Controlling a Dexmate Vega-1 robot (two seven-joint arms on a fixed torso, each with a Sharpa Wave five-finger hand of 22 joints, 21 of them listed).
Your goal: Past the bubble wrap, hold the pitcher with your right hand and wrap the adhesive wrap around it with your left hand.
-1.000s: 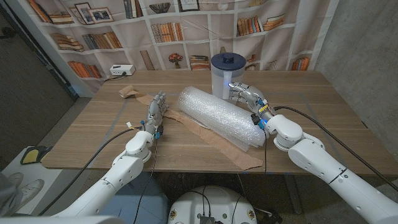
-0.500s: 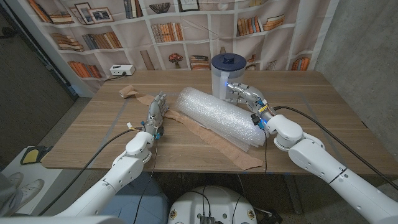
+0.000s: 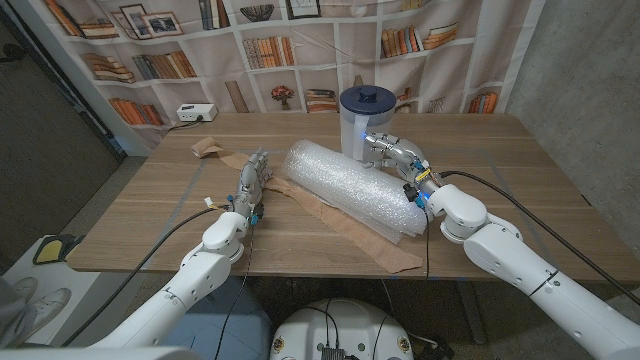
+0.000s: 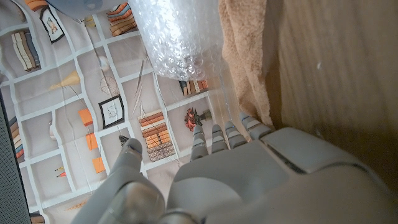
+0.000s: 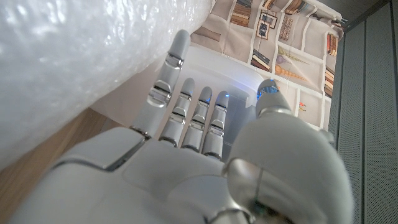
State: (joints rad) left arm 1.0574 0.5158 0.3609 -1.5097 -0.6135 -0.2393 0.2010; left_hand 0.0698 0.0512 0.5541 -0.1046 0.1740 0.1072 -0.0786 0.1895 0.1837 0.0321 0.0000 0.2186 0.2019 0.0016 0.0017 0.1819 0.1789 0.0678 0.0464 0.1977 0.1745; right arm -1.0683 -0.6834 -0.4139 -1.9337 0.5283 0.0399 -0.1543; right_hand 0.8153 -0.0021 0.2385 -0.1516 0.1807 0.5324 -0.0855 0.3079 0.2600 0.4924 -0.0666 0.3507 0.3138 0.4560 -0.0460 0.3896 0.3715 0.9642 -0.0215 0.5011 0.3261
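Right hand point(image 3: 388, 150) fingers spread at pitcher point(image 3: 362, 118), left hand point(image 3: 251, 178) upright

Pitcher point(image 3: 360, 120) stands behind bubble wrap point(image 3: 350, 187) on table point(image 3: 520, 180).

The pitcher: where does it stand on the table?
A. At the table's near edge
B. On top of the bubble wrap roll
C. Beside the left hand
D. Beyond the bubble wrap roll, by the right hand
D: in the head view the pitcher stands past the bubble wrap, with the right hand reaching up beside it.
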